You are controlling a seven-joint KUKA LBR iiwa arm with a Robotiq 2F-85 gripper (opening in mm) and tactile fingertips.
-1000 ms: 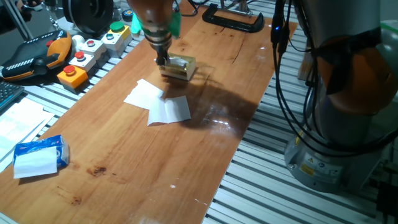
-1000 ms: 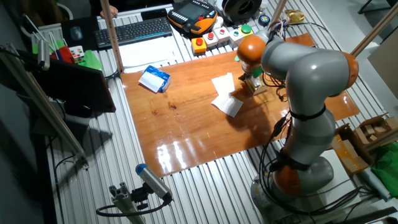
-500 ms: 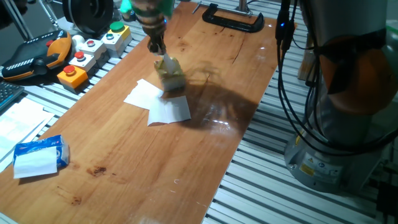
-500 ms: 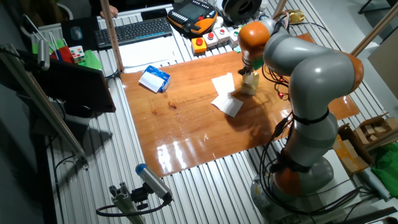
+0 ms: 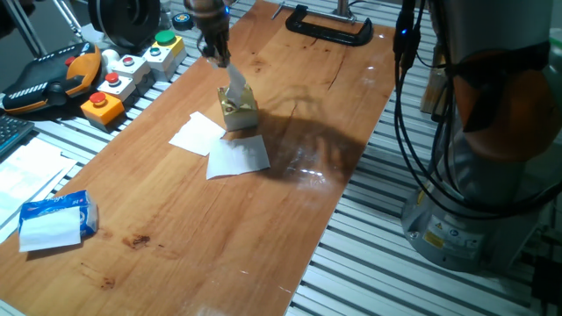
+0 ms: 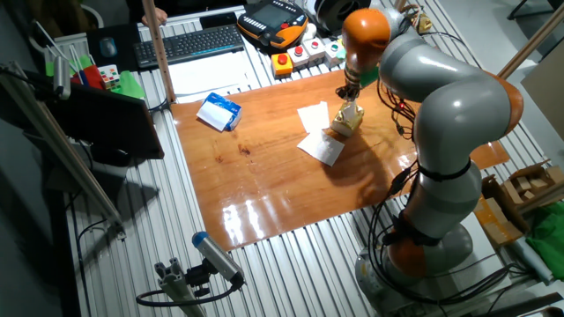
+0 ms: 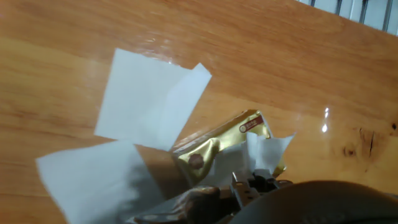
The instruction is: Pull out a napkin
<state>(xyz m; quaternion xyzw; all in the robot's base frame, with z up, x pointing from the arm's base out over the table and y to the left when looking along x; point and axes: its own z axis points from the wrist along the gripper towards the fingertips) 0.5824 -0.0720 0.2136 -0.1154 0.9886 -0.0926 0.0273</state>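
The two-finger gripper [image 5: 219,58] pinches the crumpled white paper napkin [image 5: 235,83], stretched upward from the small tan-gold cardboard box [image 5: 237,112] (tilted, probably by the pull) beside two flat white sheets [image 5: 237,154].

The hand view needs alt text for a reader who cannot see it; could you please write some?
Seen from just above, a small gold box sits on a wooden table with a white napkin rising out of it toward the hand at the bottom edge. Two flat white sheets lie beside the box.
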